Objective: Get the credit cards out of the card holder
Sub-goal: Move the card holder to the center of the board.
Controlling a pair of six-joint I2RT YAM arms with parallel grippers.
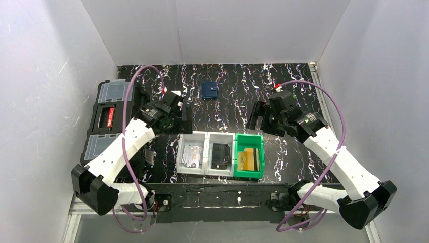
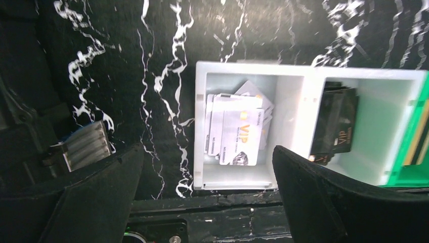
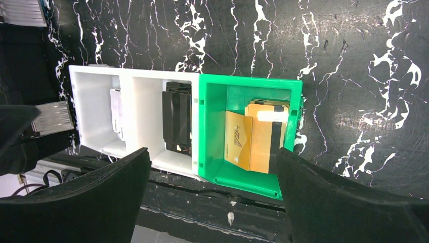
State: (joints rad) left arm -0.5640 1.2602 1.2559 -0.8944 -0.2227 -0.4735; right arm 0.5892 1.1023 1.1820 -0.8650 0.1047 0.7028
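While the card holder lies seemingly closed on the bench, left gripper and right gripper both gaping, empty, near the bins.

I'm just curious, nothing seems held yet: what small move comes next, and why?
Probably send the left end effector toward the blue card holder: it lies closed and untouched beyond the bins, and that end effector hangs open and empty.

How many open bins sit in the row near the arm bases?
3. The left white bin holds silver cards, the middle white bin holds a black item, and the green bin on the right holds gold-tan cards. None looks hidden.
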